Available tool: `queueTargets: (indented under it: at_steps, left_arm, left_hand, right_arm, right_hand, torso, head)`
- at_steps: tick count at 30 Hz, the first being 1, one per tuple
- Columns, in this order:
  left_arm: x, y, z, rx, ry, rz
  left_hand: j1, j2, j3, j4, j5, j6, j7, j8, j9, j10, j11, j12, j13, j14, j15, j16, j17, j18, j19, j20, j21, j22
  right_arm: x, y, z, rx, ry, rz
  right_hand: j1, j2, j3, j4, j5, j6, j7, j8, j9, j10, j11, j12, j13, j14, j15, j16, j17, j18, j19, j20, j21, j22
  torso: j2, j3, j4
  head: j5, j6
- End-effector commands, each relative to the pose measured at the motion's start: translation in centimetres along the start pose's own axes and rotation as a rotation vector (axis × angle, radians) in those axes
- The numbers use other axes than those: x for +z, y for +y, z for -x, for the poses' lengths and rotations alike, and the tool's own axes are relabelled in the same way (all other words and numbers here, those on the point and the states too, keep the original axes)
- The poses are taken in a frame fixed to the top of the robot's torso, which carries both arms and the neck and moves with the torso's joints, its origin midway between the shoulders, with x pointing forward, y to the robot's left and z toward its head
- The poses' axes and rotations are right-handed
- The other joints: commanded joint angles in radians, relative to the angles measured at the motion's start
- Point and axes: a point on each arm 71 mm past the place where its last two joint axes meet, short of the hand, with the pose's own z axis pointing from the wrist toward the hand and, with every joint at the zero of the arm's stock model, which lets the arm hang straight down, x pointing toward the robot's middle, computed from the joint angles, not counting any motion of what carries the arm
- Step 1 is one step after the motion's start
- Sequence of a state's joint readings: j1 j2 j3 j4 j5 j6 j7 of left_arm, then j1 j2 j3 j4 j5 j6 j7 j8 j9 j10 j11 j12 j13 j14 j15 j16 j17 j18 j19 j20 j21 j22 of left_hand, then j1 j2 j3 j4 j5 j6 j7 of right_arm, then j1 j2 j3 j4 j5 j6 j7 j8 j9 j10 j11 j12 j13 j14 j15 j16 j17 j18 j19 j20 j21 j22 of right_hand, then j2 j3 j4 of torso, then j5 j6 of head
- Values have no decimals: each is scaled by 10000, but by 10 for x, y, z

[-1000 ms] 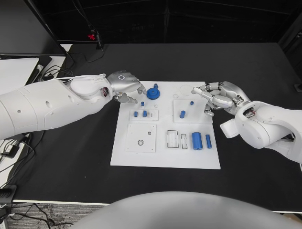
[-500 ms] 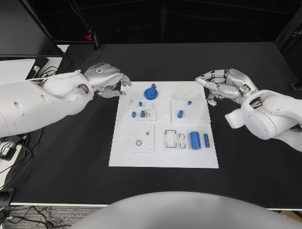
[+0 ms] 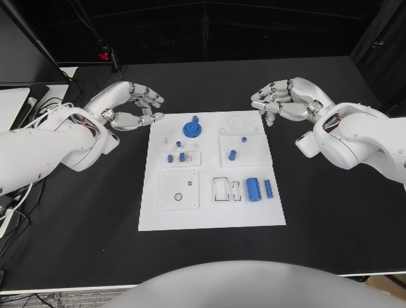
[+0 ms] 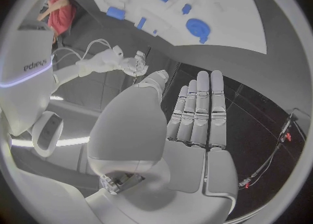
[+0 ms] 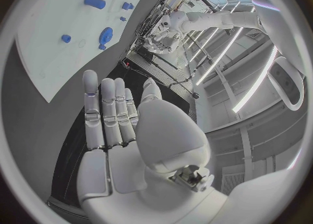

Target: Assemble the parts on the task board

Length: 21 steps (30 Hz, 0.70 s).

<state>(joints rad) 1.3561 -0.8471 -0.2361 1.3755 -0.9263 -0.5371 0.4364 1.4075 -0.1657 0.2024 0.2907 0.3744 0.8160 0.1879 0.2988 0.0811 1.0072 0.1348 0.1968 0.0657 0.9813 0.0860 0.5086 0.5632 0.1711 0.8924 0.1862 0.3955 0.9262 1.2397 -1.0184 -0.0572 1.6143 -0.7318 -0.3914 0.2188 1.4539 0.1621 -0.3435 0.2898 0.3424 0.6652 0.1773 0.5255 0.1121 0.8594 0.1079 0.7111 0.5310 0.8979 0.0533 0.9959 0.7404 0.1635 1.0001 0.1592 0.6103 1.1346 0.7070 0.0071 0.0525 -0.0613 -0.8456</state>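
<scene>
A flat white rectangular task board (image 3: 212, 212) is seen lying in the middle of a matte black table (image 3: 342, 212). Small glossy blue parts are set on it: a round gear-like disc (image 3: 192, 129) near the far edge and a stubby cylinder (image 3: 253, 188) lower down. The silver left hand (image 3: 132, 106) and right hand (image 3: 282, 100) are held off the board's far corners, fingers spread, nothing gripped
</scene>
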Motion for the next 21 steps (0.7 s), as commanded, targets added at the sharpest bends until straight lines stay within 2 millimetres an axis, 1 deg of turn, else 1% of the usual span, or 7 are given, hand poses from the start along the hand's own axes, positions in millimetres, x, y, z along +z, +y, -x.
queueTargets:
  at_steps: [1,3,7,14,16,19,21]
  left_arm:
    - [0,-2,10,-2923,-2027,206]
    - [0,-4,10,-3313,-2246,208]
    - [-1,-8,9,-3950,-2589,141]
    - [-1,-16,3,-4457,-2633,-76]
    - [-1,-17,2,-4513,-2616,-104]
    - [-2,-18,1,-4571,-2593,-129]
    - [-2,-19,0,-4604,-2571,-140]
  left_hand:
    - [-29,240,-412,1,132,-234,44,101,-10,-286,71,125,18,-306,75,86,-63,0,-125,57,-200,-97]
    - [-73,337,-586,0,150,-320,75,144,-11,-430,106,177,20,-505,126,112,-97,-6,-187,97,-293,-139]
    - [-52,562,-996,17,207,-532,114,289,-9,-733,147,405,35,-618,131,484,-93,49,-74,147,-302,-141]
    - [59,758,-1338,4,250,-730,131,446,-14,-976,152,693,42,-629,121,891,-104,82,91,146,-199,-70]
    - [102,806,-1392,4,255,-754,131,486,-14,-1007,147,763,44,-621,114,969,-114,87,127,140,-173,-52]
    - [157,870,-1516,8,255,-807,126,558,-16,-1062,139,901,45,-564,89,1127,-142,95,211,121,-111,-14]
    - [172,886,-1543,7,256,-817,124,576,-17,-1075,137,933,44,-554,85,1160,-150,97,227,116,-98,-6]
  right_arm:
    - [1,1,-1,-589,263,265]
    - [2,1,-1,-662,276,261]
    - [4,0,-1,-1067,336,359]
    - [7,0,-3,-2039,454,613]
    - [8,0,-4,-2217,484,609]
    - [10,-1,-5,-2413,509,595]
    - [11,-1,-5,-2543,521,607]
  right_hand:
    - [41,-7,-67,5,50,62,20,79,-21,-75,81,-494,-602,-301,114,-954,-870,128,-50,67,-57,87]
    - [126,-12,-75,0,33,127,27,85,-35,-128,139,-784,-959,-343,158,-1464,-1326,145,-7,110,-116,75]
    - [276,-19,-102,8,-3,335,3,-1,-117,-109,177,-1381,-1935,243,138,-2202,-2305,141,990,131,498,355]
    - [416,-87,-69,-10,-83,452,-253,-201,-230,-645,-40,-1840,-2879,2370,-234,-788,-1966,-886,4186,-213,6322,3042]
    - [450,-63,-28,-22,-131,446,-284,-235,-246,-651,-80,-1813,-2975,2489,-290,-656,-1894,-842,4137,-266,6188,3007]
    - [506,-41,57,-31,-342,438,-317,-281,-267,-681,-104,-1784,-3114,2379,-342,-590,-1825,-610,3666,-325,5114,2560]
    - [533,-33,90,-35,-352,440,-329,-293,-272,-686,-114,-1772,-3159,2357,-358,-541,-1789,-631,3703,-338,5169,2572]
  torso:
    - [3,-1,-2]
    - [2,4,0]
    - [-2,6,-18]
    - [0,20,-4]
    - [5,20,-11]
    - [-3,19,-19]
    - [-9,17,-18]
  head:
    - [-75,92]
    - [-89,121]
    - [-100,182]
    - [-168,257]
    - [-155,272]
    - [-159,307]
    - [-172,345]
